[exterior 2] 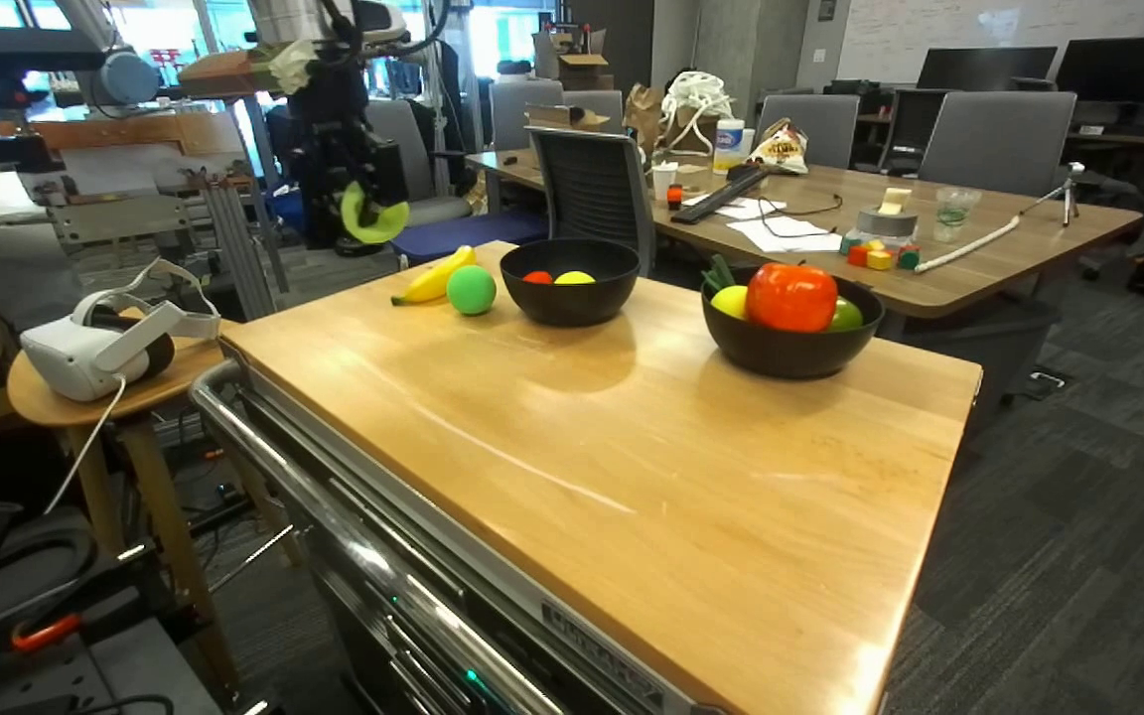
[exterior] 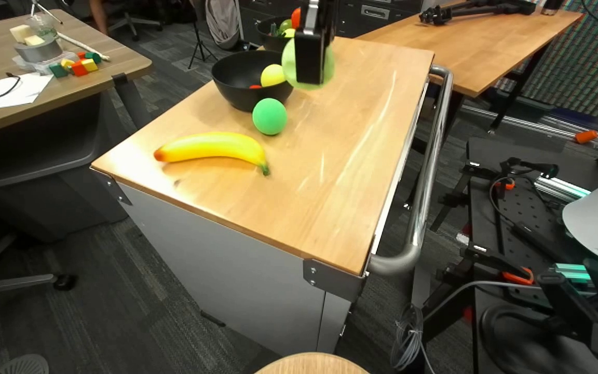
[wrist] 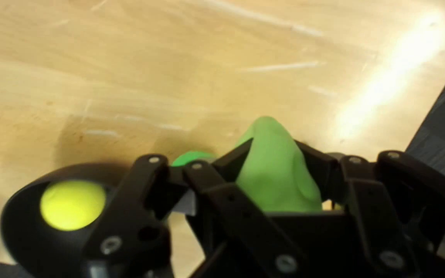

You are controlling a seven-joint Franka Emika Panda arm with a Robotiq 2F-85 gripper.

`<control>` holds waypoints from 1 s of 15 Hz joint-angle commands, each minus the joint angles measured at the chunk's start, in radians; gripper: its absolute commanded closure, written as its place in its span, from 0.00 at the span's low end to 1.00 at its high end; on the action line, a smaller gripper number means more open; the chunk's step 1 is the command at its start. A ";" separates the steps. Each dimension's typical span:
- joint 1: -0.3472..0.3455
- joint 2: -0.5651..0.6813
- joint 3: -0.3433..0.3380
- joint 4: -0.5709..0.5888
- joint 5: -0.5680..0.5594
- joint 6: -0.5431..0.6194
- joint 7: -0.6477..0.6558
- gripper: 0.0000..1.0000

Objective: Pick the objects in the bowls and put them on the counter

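Centre-left in an exterior view, we see the banana (exterior: 211,146) crosswise, green tip (exterior: 266,170) rightmost; the gripper (wrist: 274,154) clamps pale fruit (wrist: 274,181).

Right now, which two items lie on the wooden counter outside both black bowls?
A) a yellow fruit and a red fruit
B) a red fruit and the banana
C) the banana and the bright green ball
C: both exterior views show the banana and bright green ball on the counter, outside the black bowls.
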 commanded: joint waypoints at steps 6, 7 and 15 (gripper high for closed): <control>0.039 0.017 0.077 -0.164 0.121 0.106 0.015 0.84; 0.039 0.029 0.076 -0.168 0.134 0.124 0.003 0.77; 0.016 -0.015 0.049 -0.115 0.128 0.102 -0.032 0.10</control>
